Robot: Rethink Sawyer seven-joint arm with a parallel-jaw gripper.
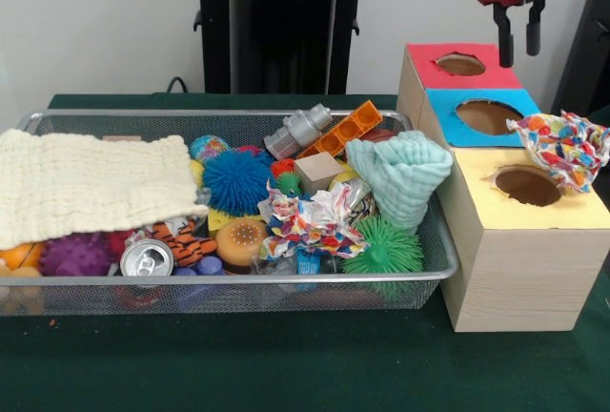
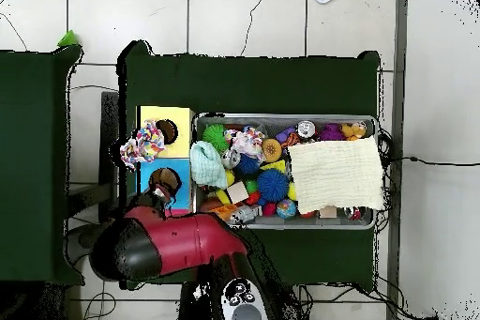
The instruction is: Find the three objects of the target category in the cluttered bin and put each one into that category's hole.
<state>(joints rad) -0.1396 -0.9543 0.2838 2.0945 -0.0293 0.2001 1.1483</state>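
Even, soft indoor light fills the front view, with no harsh glare. The wooden box throws only a faint shadow onto the green table at lower right. The soda can top catches a small bright glint. Overhead, pale floor tiles look bright, nearly washed out.

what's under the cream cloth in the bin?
Poking out below the cream cloth: an orange ball, a purple spiky ball, a soda can. Whatever lies beneath its middle is covered.
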